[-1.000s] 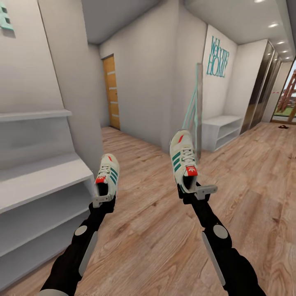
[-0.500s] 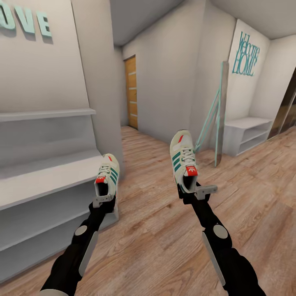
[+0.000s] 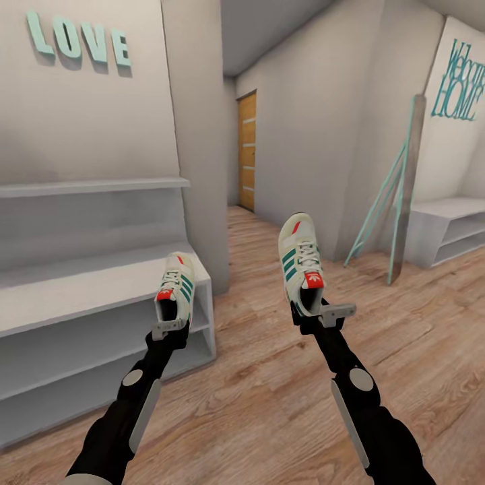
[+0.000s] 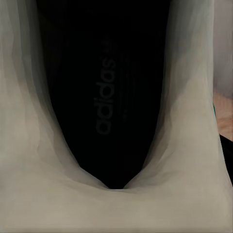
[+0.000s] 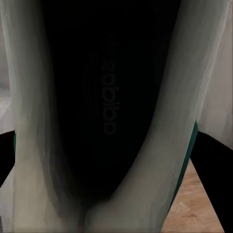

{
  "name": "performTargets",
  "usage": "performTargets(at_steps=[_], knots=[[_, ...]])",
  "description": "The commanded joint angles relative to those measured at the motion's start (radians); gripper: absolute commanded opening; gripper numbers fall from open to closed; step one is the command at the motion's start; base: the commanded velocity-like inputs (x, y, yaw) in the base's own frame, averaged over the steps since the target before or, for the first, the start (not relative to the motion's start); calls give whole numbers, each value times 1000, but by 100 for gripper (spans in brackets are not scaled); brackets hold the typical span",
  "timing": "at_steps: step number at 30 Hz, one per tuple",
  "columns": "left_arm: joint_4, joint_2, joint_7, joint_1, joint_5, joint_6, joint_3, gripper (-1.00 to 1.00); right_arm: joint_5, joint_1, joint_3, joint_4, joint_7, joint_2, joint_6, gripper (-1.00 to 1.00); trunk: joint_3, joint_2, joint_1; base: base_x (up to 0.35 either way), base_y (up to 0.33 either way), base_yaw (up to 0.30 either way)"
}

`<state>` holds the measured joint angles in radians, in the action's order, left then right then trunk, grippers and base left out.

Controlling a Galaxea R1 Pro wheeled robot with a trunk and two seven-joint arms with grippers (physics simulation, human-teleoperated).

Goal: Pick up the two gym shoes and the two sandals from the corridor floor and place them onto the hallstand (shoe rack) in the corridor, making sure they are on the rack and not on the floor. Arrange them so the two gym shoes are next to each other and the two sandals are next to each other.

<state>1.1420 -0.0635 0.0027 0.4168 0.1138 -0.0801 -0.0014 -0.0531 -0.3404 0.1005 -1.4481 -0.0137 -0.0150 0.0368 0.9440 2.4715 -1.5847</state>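
Each arm holds one cream-white gym shoe with green stripes, toe pointing away from me. My left gripper (image 3: pixel 168 328) is shut on the heel of the left gym shoe (image 3: pixel 176 288), which hangs just in front of the end of the hallstand (image 3: pixel 81 289). My right gripper (image 3: pixel 311 316) is shut on the heel of the right gym shoe (image 3: pixel 300 261), above the corridor floor (image 3: pixel 269 377). Both wrist views look into a shoe's dark inside, the left gym shoe (image 4: pixel 111 102) and the right gym shoe (image 5: pixel 107 107). The sandals are out of view.
The hallstand's flat top and two open shelves run along the left wall under teal LOVE letters (image 3: pixel 77 42). A second low white shelf unit (image 3: pixel 448 232) stands at the right by a leaning teal-edged board (image 3: pixel 403 195). A wooden door (image 3: pixel 247 151) closes the corridor's far end.
The whole view has swung to the left: the hallstand, door and right shelf unit have shifted rightward in the picture. Both arms and shoes keep the same place relative to me.
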Motion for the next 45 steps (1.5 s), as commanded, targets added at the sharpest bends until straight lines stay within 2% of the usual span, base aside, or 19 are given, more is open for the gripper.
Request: performTargets(at_steps=[1, 15, 21, 36, 45], knots=[[1, -1, 0, 0, 10, -6, 0, -100, -5, 0, -1, -2, -2, 0, 4, -100, 1, 0, 0, 70, -72, 292], [1, -1, 0, 0, 10, -6, -1, -100, -4, 0, -1, -2, -1, 0, 3, -100, 1, 0, 0, 10, -76, 288], [1, 0, 0, 0, 10, -6, -1, -100, -6, 0, 1, -2, 0, 0, 4, -100, 1, 0, 0, 0, -239, 56], [1, 0, 0, 1, 12, -5, 0, -100, -5, 0, 1, -3, 0, -2, 6, -100, 1, 0, 0, 0, -11, 6], [1, 0, 0, 1, 12, -5, 0, -100, -5, 0, 1, -4, 0, -2, 7, -100, 1, 0, 0, 0, -202, 229]])
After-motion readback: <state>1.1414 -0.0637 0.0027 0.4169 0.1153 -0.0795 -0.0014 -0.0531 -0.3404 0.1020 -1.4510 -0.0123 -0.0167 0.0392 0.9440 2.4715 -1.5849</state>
